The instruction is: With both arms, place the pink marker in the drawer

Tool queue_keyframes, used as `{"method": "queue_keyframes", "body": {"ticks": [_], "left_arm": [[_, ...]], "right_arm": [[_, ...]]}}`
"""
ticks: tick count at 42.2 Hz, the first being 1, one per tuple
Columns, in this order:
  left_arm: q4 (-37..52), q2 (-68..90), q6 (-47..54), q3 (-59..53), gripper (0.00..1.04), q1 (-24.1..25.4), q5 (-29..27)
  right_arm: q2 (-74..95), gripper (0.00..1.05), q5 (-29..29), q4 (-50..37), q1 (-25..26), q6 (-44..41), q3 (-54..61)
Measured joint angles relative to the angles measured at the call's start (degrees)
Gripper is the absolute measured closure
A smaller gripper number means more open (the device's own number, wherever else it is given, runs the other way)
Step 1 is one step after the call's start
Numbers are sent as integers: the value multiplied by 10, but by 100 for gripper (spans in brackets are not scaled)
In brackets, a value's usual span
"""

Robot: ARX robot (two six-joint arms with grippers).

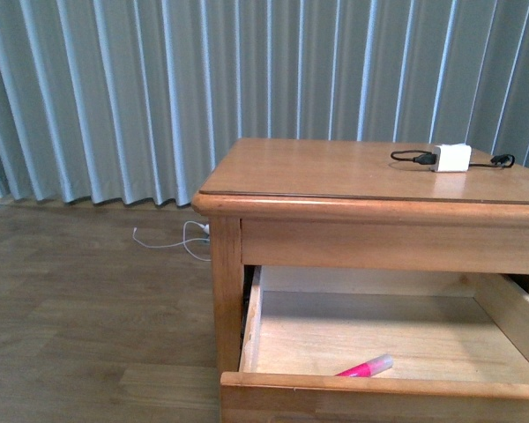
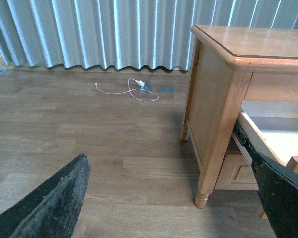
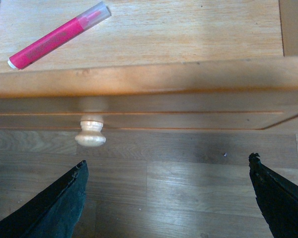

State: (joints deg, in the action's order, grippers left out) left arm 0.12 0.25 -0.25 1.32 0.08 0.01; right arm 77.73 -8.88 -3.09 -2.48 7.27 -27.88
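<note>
The pink marker (image 1: 367,367) lies on the pale wood floor of the open top drawer (image 1: 273,330), near its front board. In the right wrist view the marker (image 3: 54,36) lies inside the drawer behind the front panel (image 3: 188,99), whose round pale knob (image 3: 91,134) is close to one finger. My right gripper (image 3: 166,198) is open and empty, in front of the drawer front above the floor. My left gripper (image 2: 174,198) is open and empty, beside the cabinet's corner leg (image 2: 213,163). Neither arm shows in the front view.
A white charger block (image 1: 451,158) with a black cable lies on the cabinet top (image 1: 335,172). A white cable (image 2: 134,89) lies on the wooden floor by the grey curtain (image 1: 203,79). A lower drawer front (image 2: 236,173) shows under the open one.
</note>
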Motion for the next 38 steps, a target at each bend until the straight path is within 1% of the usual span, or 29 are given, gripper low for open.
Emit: {"method": "queue_keyframes", "body": {"ticks": [10, 13, 22, 29, 38], "left_arm": [[0, 0, 0, 0, 6, 0, 0], [0, 0, 0, 0, 6, 0, 0], [0, 0, 0, 0, 6, 0, 0], [0, 0, 0, 0, 6, 0, 0], [0, 0, 0, 0, 6, 0, 0]], "right_arm": [[97, 9, 34, -34, -35, 20, -61], [132, 9, 53, -50, -45, 27, -81], [243, 9, 98, -160, -59, 47, -155], [305, 9, 99, -219, -61, 65, -200], [382, 9, 124, -297, -63, 87, -258]]}}
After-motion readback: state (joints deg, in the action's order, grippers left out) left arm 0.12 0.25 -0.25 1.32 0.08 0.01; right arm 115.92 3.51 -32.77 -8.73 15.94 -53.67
